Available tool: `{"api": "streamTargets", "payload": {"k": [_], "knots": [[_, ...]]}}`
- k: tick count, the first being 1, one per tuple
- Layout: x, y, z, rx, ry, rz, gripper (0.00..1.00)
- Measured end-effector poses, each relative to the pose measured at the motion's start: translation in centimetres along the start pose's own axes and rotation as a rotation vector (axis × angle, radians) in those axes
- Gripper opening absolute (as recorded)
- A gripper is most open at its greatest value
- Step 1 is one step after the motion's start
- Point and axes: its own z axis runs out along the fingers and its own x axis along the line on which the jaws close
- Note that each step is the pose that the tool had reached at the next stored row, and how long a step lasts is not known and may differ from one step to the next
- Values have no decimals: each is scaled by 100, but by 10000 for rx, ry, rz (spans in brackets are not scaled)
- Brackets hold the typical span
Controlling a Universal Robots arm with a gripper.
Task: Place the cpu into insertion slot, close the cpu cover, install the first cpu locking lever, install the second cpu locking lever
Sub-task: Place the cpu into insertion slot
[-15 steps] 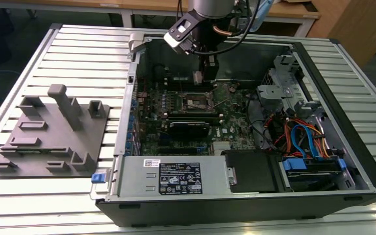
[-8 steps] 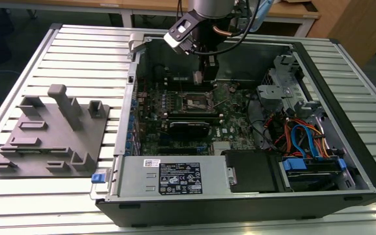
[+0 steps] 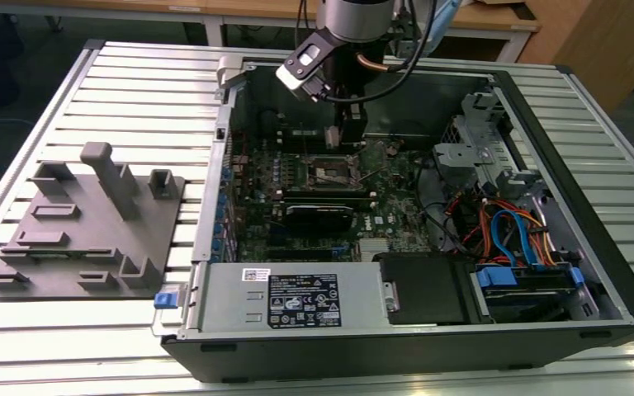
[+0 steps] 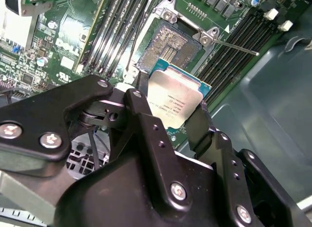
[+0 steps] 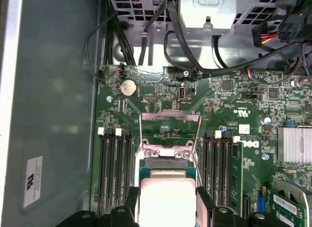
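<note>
My gripper (image 4: 170,112) is shut on the cpu (image 4: 178,100), a flat square chip with a dull silver top, its black fingers (image 4: 141,110) pressing two opposite edges. In both wrist views the chip hangs tilted just above the insertion slot (image 4: 170,46), a square socket with a dark pin field in the green board. The cpu cover (image 5: 169,113), a thin silvery frame, stands swung open on the far side of the slot. A thin metal locking lever (image 4: 239,47) sticks out beside the socket. In the exterior view the gripper (image 3: 347,136) is inside the computer case, over the slot (image 3: 333,173).
Long black memory slots (image 5: 114,168) flank the socket on both sides. A heatsink (image 5: 295,144), cables (image 5: 195,56) and a drive cage (image 3: 482,153) crowd the case. A grey fixture block (image 3: 86,223) sits on the slatted table at the exterior view's left.
</note>
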Motion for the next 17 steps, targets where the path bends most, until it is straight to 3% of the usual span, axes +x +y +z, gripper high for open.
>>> {"api": "streamTargets", "payload": {"k": [14,17], "knots": [[0,-1,14,1,-1,0,54],[-1,-4,51,3,-2,0,54]]}}
